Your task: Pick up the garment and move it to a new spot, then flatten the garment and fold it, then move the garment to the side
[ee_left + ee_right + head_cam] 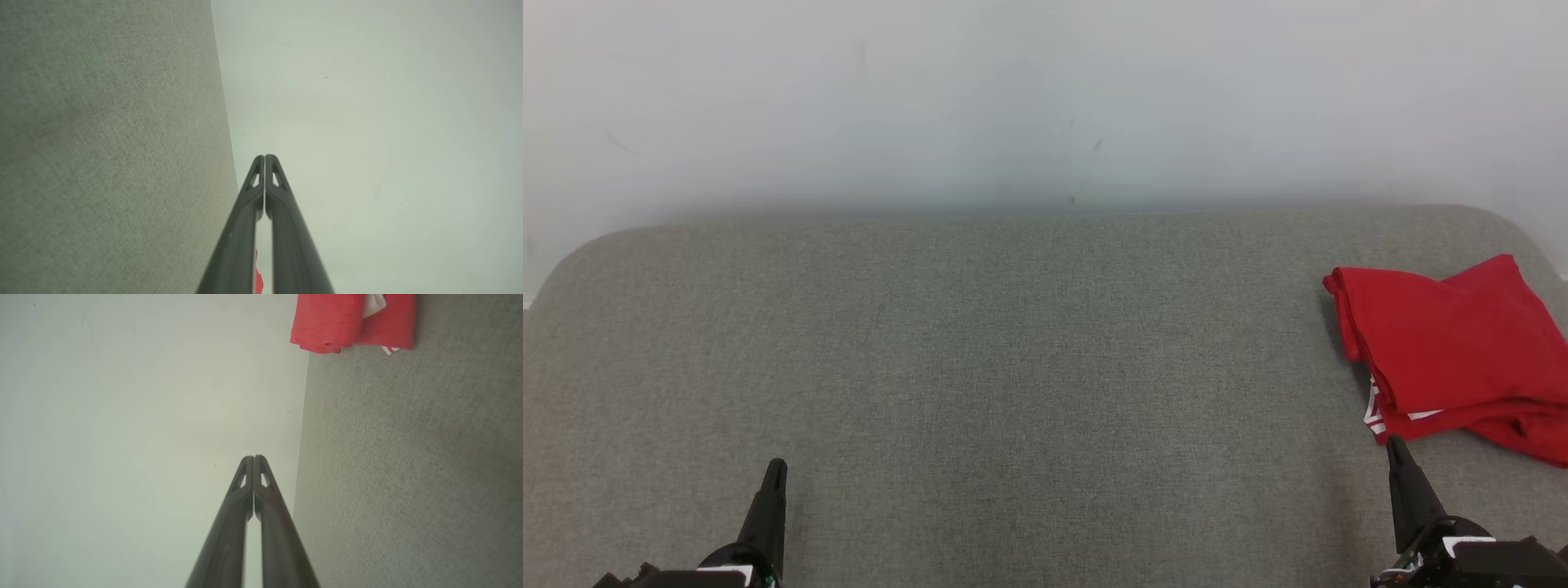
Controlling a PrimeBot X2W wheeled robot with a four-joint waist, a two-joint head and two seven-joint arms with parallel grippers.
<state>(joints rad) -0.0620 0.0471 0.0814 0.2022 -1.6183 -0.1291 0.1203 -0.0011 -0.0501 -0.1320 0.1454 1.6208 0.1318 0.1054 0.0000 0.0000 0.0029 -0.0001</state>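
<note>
The garment (pixel 1454 343) is red with white trim and lies folded at the right edge of the grey fabric surface (pixel 1013 367). The right wrist view has the garment (pixel 351 320) at its top, partly cut off. My right gripper (pixel 1395 447) is shut with nothing in it, its tip just below the garment's near left corner. Its fingertips (pixel 253 459) touch in the right wrist view. My left gripper (pixel 776 467) is shut and empty at the lower left, far from the garment. A sliver of red (pixel 258 281) shows between its fingers (pixel 264 157) in the left wrist view.
A pale wall (pixel 1045 98) rises behind the grey surface. The surface has rounded far corners and stretches wide between my two grippers.
</note>
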